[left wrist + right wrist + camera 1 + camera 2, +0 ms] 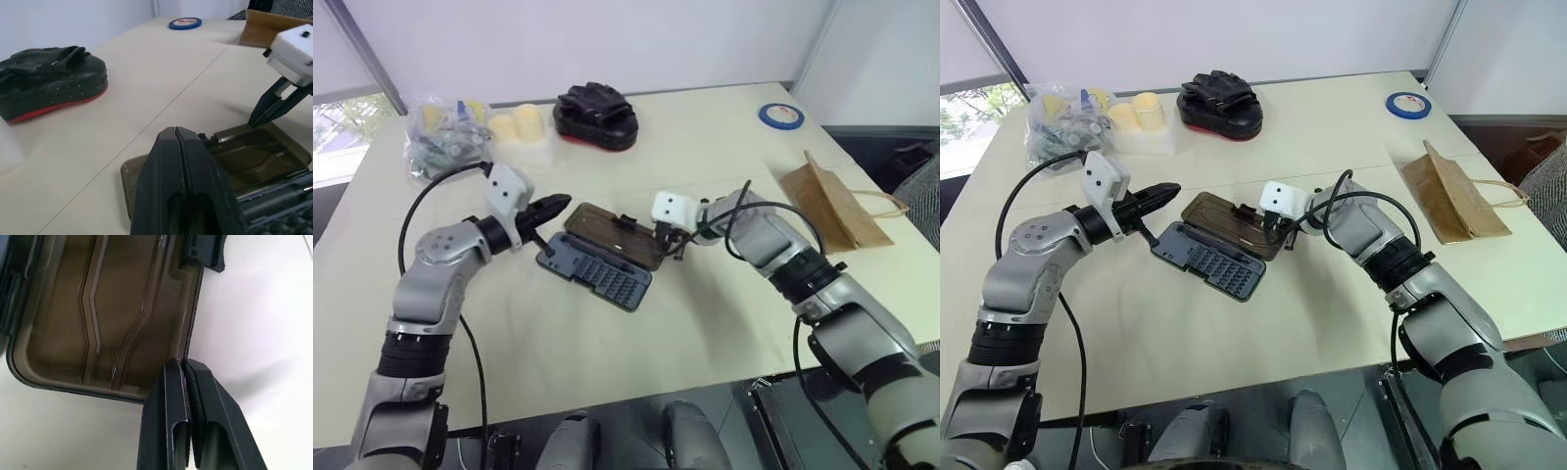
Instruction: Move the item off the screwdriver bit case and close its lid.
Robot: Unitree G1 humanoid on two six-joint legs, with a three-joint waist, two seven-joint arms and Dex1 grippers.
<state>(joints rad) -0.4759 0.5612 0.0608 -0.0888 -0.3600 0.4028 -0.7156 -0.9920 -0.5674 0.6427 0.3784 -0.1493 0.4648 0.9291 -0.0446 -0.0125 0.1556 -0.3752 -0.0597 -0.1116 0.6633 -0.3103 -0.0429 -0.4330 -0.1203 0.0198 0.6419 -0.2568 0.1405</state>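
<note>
While the screwdriver bit case (pixel 595 269) lies open near the middle of the table (pixel 607 362), its long axis runs on a slant from far left to near right, with the rows of bits facing up in the dark grey-blue tray on the near side. Its lid (pixel 615 235), smoky brown and see-through, is folded back flat on the far side of the tray, running along the same slant, its small black latch tab on the edge away from the tray. The paper bag (pixel 830 206) lies flat well to the right of the case, near the right edge of the table, its long axis running from far left to near right and its twine handles trailing off to the right. The left gripper (pixel 558 206) has its fingers pressed together and hangs just beside the far left end of the case, pointing right. The right gripper (pixel 185 367) is likewise pressed together, its tips at the far right edge of the lid, close to the latch tab. On the pale cream table farther back sit a black-and-red padded object (pixel 595 116), two yellow foam rolls (pixel 517 124), a clear bag of small parts (pixel 445 135) and a roll of blue tape (pixel 781 116). White walls stand behind the table.
</note>
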